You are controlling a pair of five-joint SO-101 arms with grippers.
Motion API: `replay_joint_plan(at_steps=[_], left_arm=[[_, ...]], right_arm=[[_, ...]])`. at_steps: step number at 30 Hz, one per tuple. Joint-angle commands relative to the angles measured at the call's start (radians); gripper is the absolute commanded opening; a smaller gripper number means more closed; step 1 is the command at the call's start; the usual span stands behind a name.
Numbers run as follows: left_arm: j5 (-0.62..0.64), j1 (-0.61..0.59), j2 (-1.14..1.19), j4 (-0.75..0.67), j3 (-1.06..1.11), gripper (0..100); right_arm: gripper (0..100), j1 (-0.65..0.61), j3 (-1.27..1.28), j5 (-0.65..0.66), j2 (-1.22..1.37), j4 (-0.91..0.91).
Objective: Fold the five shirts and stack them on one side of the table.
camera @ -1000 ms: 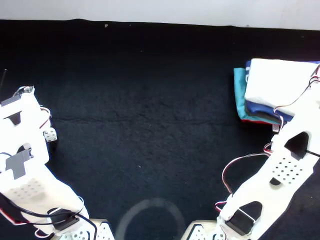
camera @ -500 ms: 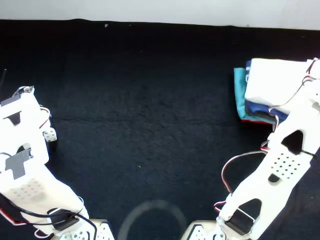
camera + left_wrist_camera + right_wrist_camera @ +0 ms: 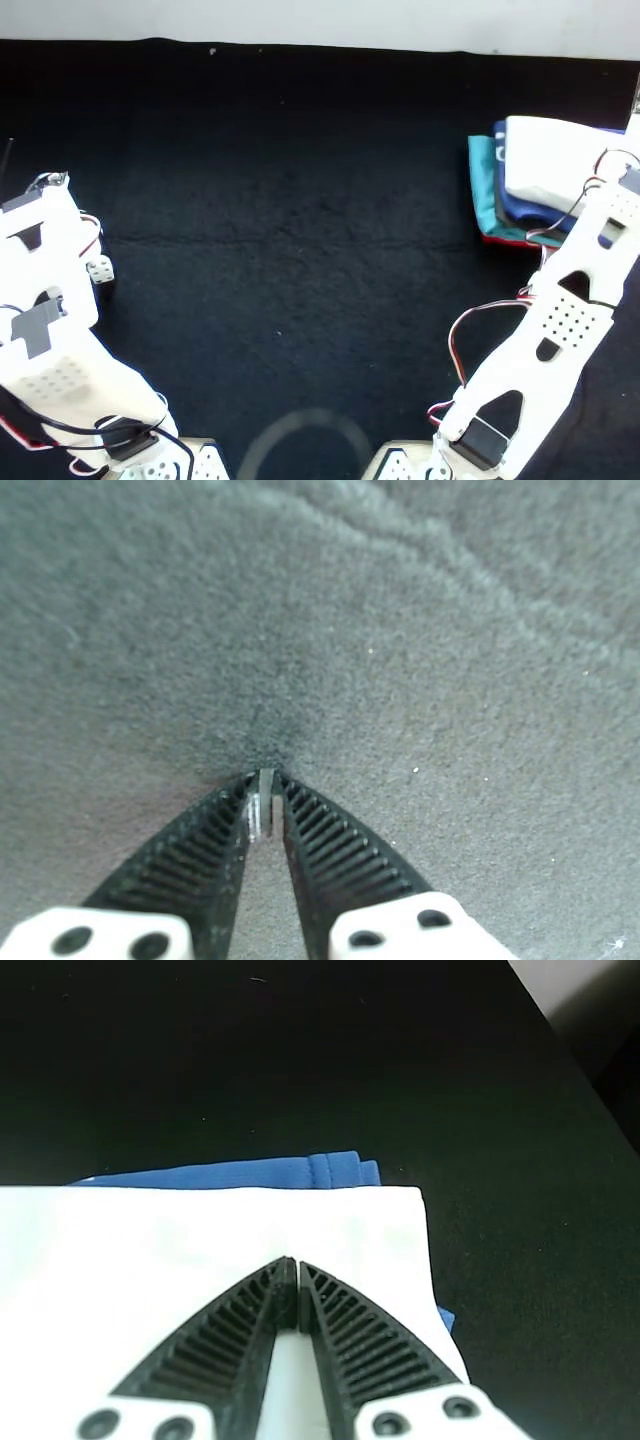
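A stack of folded shirts [image 3: 500, 205] lies at the table's right side. The white shirt [image 3: 550, 160] is on top, with blue [image 3: 520, 208], teal [image 3: 481, 185] and red edges showing under it. My right arm [image 3: 565, 310] stretches over the stack's near right corner. In the right wrist view my right gripper [image 3: 290, 1275] is shut, its tips resting on the white shirt [image 3: 150, 1250], near the edge where the blue shirt [image 3: 300, 1170] peeks out. My left gripper [image 3: 265, 792] is shut and holds nothing, just above the dark table cloth [image 3: 400, 630]. The left arm [image 3: 45, 290] stands at the table's left edge.
The black cloth [image 3: 290, 220] covers the whole table between the arms. A pale wall strip [image 3: 320, 20] runs along the far edge. A faint ring mark [image 3: 300, 435] shows near the front edge between the arm bases.
The right arm has swung slightly to the left and farther back. The white shirt slid a little right, uncovering more blue and teal at the stack's left. The left arm kept still.
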Motion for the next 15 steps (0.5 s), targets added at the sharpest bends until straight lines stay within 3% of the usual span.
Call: replay_joint_plan(at_steps=[1, 6, 15], left_arm=[[0.000, 0.013, 0.010, -0.020, 0.004, 1], [0.000, 0.013, 0.010, -0.020, 0.004, 1], [0.000, 0.013, 0.010, -0.020, 0.004, 1]], right_arm=[[1.4, 0.010, -0.018, -0.035, -0.018, -0.022], [4.3, 0.012, -0.133, -0.232, -0.076, 0.077], [5.1, 0.013, -0.303, -0.239, -0.205, 0.367]])
